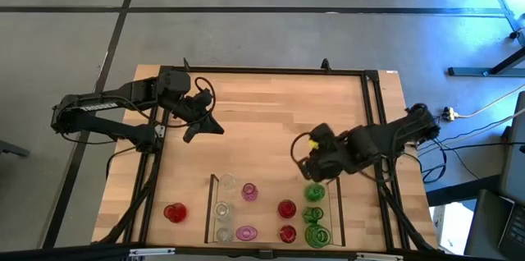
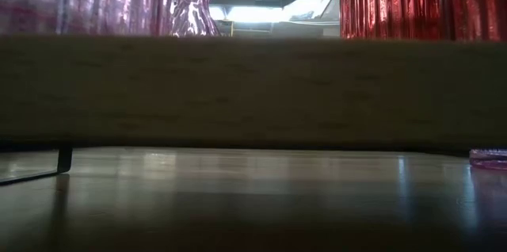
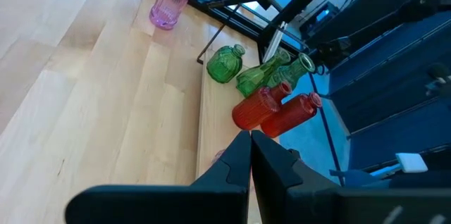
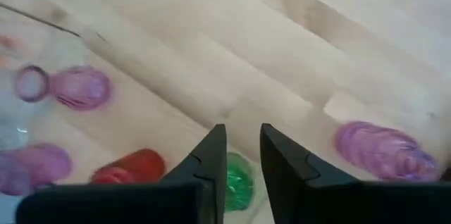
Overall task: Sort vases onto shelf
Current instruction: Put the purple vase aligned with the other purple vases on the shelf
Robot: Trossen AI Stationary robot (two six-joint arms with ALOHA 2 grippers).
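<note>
Overhead, right gripper (image 1: 314,180) angles down onto a green vase (image 1: 315,193).

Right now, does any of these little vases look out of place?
Yes, two. A red vase stands alone on the bare table, left of the shelf, outside its dark edge. A pink one stands outside too, right of the shelf. The other vases sit inside, grouped by colour: clear, pink, red, green. None looks tipped or broken from above.
</note>
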